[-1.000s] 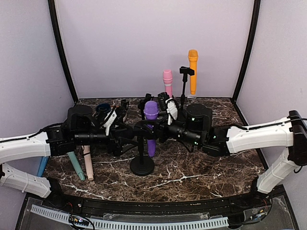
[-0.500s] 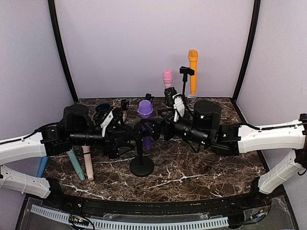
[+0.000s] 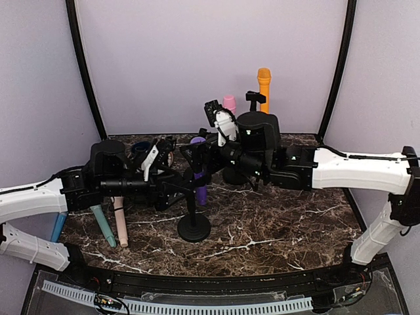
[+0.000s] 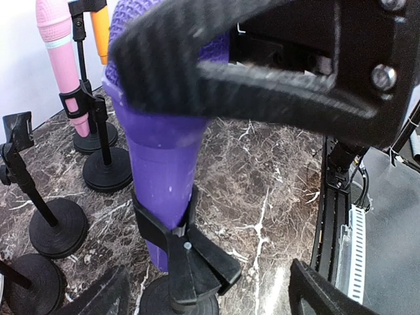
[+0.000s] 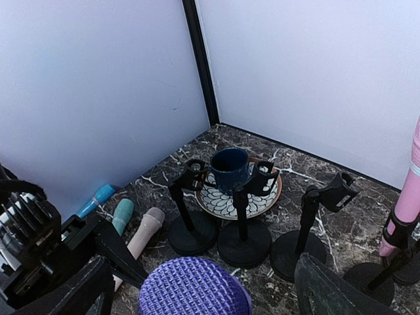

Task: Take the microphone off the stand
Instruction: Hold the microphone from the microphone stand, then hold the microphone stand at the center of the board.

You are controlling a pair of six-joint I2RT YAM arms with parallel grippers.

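Purple microphone (image 4: pixel 164 177): lower body clasped in the clip (image 4: pixel 180 239) of the near stand (image 3: pixel 194 226), head uppermost, tilted; not out yet.

Just changed: over the last second, head carried leftward and toward the back wall in the top view, leaning with the clip. Stand base unmoved on the tabletop (image 3: pixel 275 223).

Right gripper (image 5: pixel 200 275): risen and swung back with the head over that same second. Now above it, jaws apart and wider than the head, a gap visible on either side in the right wrist view. From the left wrist view, one finger lying across the head, seemingly touching; firm contact not certain.

Left gripper (image 4: pixel 203 295): low at the stand, jaws apart, stem and clip between them, neither finger seen pressing. Barely shifted since a second ago.

Meaning for the task: no pull or lever under way, since both grippers are open; the tilt has changed but the seat in the clip has not. Release from the clip yet to come.

Relative to jaws: head between the right jaws, clipped body between the left jaws.
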